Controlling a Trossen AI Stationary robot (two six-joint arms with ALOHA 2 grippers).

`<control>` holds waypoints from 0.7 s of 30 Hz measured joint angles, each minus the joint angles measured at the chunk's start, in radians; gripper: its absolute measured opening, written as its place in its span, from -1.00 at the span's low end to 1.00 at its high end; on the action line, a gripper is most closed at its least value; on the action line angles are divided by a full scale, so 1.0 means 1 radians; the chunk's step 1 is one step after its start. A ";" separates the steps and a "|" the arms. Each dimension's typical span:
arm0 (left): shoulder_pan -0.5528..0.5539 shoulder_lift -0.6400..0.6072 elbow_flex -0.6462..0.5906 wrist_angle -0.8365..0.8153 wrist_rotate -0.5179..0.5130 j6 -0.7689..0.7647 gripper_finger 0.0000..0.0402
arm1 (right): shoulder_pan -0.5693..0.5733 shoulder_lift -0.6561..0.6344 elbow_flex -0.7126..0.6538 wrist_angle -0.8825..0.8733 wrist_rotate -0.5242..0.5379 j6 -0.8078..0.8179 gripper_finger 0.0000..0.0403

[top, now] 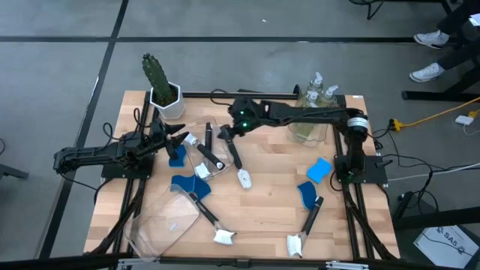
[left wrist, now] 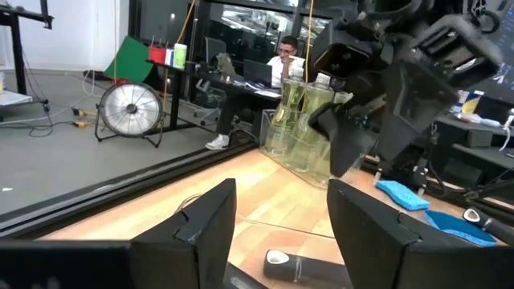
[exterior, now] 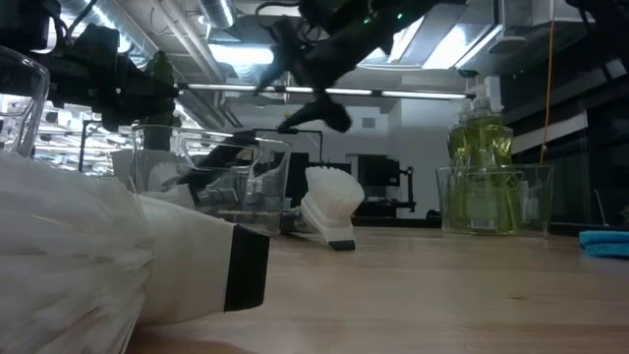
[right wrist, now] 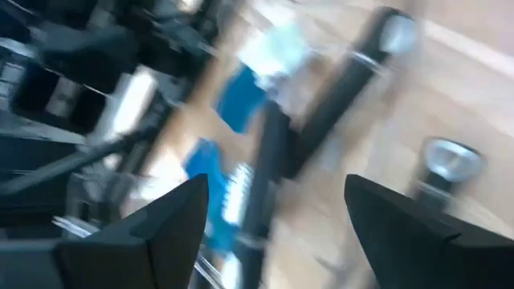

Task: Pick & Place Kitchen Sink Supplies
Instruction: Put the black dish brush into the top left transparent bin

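Brushes (top: 231, 150) lie mid-table, two w/ handles in clear bin (top: 212, 132). Soap bottles (top: 321, 88) stand in rear-right bin (top: 309, 133); sponges (top: 319, 169) near right edge. Right gripper (top: 223, 132) hovers over bin, fingers wide, empty. Left gripper (top: 182, 136) beside bin, fingers apart, empty.

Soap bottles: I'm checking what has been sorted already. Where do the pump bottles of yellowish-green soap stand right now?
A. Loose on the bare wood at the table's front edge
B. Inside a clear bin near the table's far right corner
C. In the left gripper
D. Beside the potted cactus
B: in the high view the soap bottles stand upright together inside a clear bin near the far right corner, and the low view shows them behind its clear wall.
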 joint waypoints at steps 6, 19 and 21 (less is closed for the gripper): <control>0.000 0.000 0.000 0.000 -0.001 0.000 -0.05 | -0.004 -0.042 0.000 -0.213 0.064 -0.058 0.39; 0.000 0.000 0.000 0.000 0.000 0.000 -0.05 | 0.114 -0.042 -0.151 -0.280 0.230 0.011 0.39; 0.000 0.000 0.000 0.000 0.000 0.000 -0.05 | 0.126 -0.042 -0.187 -0.261 0.230 0.034 0.39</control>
